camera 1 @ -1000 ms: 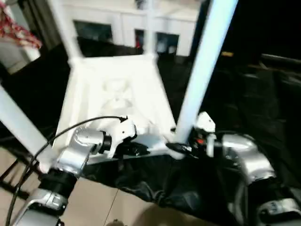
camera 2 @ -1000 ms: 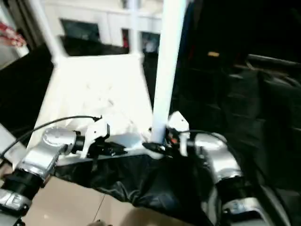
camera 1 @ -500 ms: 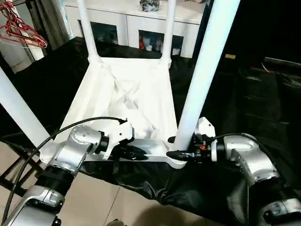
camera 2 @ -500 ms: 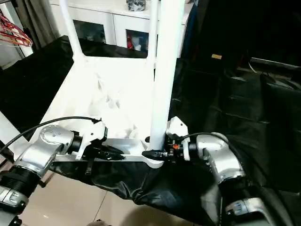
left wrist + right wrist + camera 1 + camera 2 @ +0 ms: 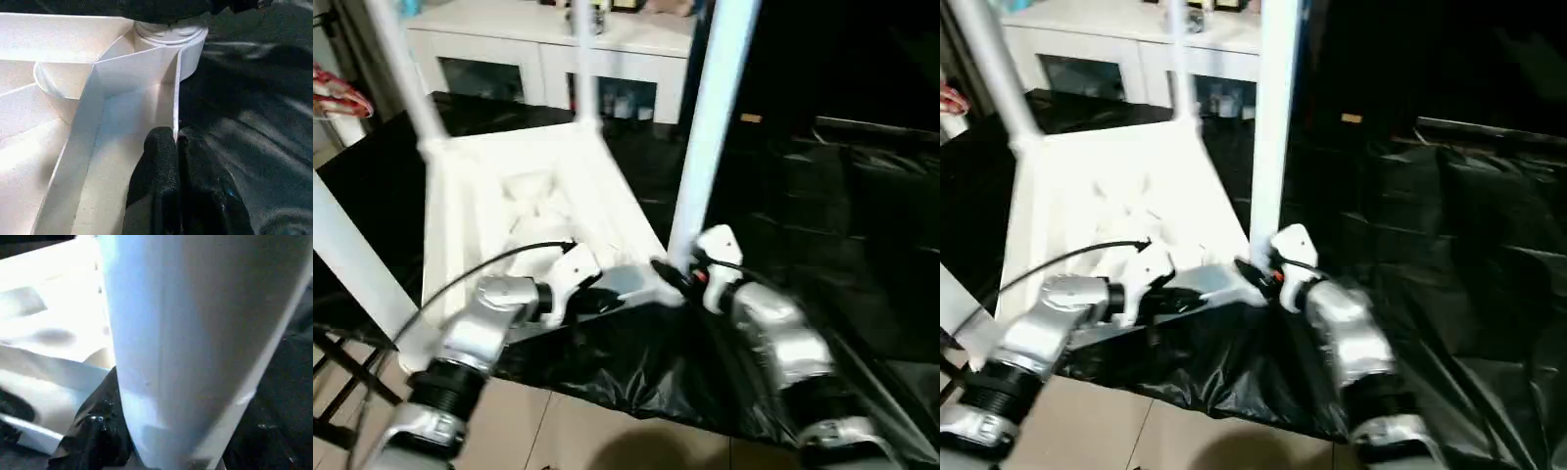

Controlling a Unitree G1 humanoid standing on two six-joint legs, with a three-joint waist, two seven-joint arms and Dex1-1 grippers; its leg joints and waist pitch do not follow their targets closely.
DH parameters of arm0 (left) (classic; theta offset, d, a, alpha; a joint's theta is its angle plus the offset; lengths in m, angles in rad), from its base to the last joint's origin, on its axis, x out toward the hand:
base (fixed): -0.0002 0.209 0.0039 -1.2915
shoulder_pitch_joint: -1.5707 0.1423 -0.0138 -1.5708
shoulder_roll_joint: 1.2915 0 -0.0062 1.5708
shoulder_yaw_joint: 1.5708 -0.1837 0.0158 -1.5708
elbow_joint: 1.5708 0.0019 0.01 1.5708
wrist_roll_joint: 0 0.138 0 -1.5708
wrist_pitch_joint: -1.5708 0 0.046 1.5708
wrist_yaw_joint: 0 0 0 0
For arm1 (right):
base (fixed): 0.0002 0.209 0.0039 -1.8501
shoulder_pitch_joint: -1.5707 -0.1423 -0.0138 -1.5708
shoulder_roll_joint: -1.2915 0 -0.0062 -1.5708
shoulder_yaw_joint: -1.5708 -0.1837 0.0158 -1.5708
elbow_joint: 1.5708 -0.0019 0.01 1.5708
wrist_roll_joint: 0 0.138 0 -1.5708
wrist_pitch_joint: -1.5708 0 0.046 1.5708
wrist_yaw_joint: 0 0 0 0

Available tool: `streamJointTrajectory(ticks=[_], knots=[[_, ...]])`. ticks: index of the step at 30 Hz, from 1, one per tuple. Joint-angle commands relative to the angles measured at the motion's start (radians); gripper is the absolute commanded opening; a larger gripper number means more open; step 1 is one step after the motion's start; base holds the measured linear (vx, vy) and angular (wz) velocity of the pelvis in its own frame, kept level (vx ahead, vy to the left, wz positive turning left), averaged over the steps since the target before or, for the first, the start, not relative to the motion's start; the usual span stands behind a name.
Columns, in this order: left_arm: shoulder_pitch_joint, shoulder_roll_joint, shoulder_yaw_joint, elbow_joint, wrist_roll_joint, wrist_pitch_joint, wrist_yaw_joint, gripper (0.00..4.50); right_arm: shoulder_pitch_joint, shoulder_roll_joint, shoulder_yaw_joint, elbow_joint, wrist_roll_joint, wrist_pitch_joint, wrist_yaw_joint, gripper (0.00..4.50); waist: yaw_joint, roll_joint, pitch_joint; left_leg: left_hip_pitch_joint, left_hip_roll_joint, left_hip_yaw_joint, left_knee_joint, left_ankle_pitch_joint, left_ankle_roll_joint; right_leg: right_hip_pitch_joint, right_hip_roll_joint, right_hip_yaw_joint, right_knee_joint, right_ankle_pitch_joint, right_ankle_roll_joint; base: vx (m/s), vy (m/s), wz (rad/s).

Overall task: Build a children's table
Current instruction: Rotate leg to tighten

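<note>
table top upside down on black-covered work table | four legs standing in corner sockets, near done | left gripper pinched on near rim | right gripper clasping near-right leg's base | left: seat, flip

Head pair looks forward and down over both silver forearms, sharing the upturned children's table on the black surface. Left wrist camera sits tight along its end effector, close on the rim. Right wrist camera is pressed near one leg.
</note>
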Motion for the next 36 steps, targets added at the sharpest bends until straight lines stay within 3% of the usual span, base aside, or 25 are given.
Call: streamJointTrajectory(ticks=[1, 3, 9, 15, 17, 20, 22, 25, 27, 29, 34, 36], knots=[[-0.025, -0.072, -0.051, -0.026, -0.031, -0.015, 0.022, 0.00, 0.035, 0.064, 0.091, 0.037, -0.003, 0.035, 0.054, 2.51, 0.004, 0.008, -0.026, 0.004, 0.056, -0.039, -0.084, -0.361, -0.014, 0.012, -0.096, 0.070, -0.112, -0.418, -0.115, 0.000, 0.000, 0.00], [-0.032, -0.065, -0.053, -0.019, -0.027, -0.024, 0.017, 0.00, 0.036, 0.050, 0.084, 0.018, 0.011, 0.044, 0.084, 2.67, 0.004, 0.007, -0.028, 0.002, 0.057, -0.036, -0.085, -0.345, -0.007, 0.014, -0.092, 0.071, -0.105, -0.351, -0.128, 0.000, 0.000, 0.00], [-0.038, -0.034, -0.036, -0.010, -0.038, -0.046, -0.038, 0.00, 0.022, -0.022, 0.075, 0.025, 0.023, 0.016, 0.195, 3.13, 0.012, 0.004, -0.032, -0.002, 0.056, -0.029, -0.078, -0.285, 0.017, 0.020, -0.093, 0.073, -0.097, -0.270, -0.154, 0.000, 0.000, 0.00], [-0.029, 0.026, -0.041, -0.003, -0.065, -0.080, -0.163, 0.00, 0.033, -0.127, 0.126, -0.020, 0.058, -0.003, 0.450, 3.13, 0.023, 0.007, -0.043, -0.010, 0.056, -0.024, -0.066, -0.182, 0.057, 0.033, -0.085, 0.067, -0.075, -0.083, -0.194, 0.000, 0.000, 0.00], [-0.036, 0.052, -0.050, 0.017, -0.070, -0.094, -0.216, 0.00, 0.050, -0.176, 0.159, -0.059, 0.082, 0.013, 0.583, 3.13, 0.029, 0.009, -0.048, -0.010, 0.057, -0.020, -0.058, -0.128, 0.084, 0.032, -0.080, 0.064, -0.060, 0.038, -0.221, 0.000, 0.000, 0.00], [-0.044, 0.065, -0.052, 0.035, -0.066, -0.103, -0.240, 0.00, 0.056, -0.197, 0.171, -0.076, 0.090, 0.026, 0.648, 2.89, 0.033, 0.008, -0.052, -0.015, 0.057, -0.020, -0.051, -0.101, 0.105, 0.032, -0.079, 0.061, -0.052, 0.103, -0.237, 0.000, 0.000, 0.00], [-0.059, 0.075, -0.051, 0.062, -0.062, -0.116, -0.258, 0.00, 0.064, -0.220, 0.184, -0.100, 0.105, 0.047, 0.712, 2.82, 0.038, 0.005, -0.047, -0.018, 0.058, -0.021, -0.055, -0.127, 0.107, 0.033, -0.082, 0.060, -0.059, 0.053, -0.231, 0.000, 0.000, 0.00], [-0.083, 0.084, -0.047, 0.099, -0.064, -0.125, -0.273, 0.00, 0.070, -0.248, 0.198, -0.121, 0.130, 0.078, 0.786, 2.55, 0.047, -0.004, -0.045, -0.015, 0.060, -0.020, -0.057, -0.155, 0.092, 0.033, -0.086, 0.061, -0.065, -0.029, -0.216, 0.000, 0.000, 0.00], [-0.097, 0.090, -0.045, 0.120, -0.068, -0.127, -0.286, 0.00, 0.070, -0.263, 0.210, -0.128, 0.139, 0.094, 0.826, 2.44, 0.053, -0.004, -0.043, -0.011, 0.061, -0.019, -0.060, -0.172, 0.074, 0.030, -0.088, 0.062, -0.071, -0.094, -0.205, 0.000, 0.000, 0.00], [-0.104, 0.095, -0.046, 0.132, -0.068, -0.133, -0.297, 0.00, 0.071, -0.275, 0.223, -0.135, 0.137, 0.102, 0.851, 2.28, 0.056, 0.001, -0.043, -0.008, 0.062, -0.020, -0.061, -0.178, 0.065, 0.026, -0.088, 0.063, -0.072, -0.107, -0.199, 0.000, 0.000, 0.00], [-0.101, 0.096, -0.045, 0.130, -0.073, -0.136, -0.309, 0.00, 0.071, -0.274, 0.223, -0.143, 0.138, 0.122, 0.862, 2.12, 0.056, -0.008, -0.046, -0.016, 0.060, -0.021, -0.057, -0.132, 0.074, 0.032, -0.090, 0.061, -0.064, -0.049, -0.201, 0.000, 0.000, 0.00], [-0.091, 0.090, -0.041, 0.117, -0.079, -0.129, -0.300, 0.00, 0.064, -0.253, 0.216, -0.132, 0.133, 0.117, 0.831, 2.09, 0.057, -0.004, -0.047, -0.017, 0.060, -0.020, -0.056, -0.132, 0.073, 0.032, -0.091, 0.061, -0.065, -0.060, -0.201, 0.000, 0.000, 0.00]])
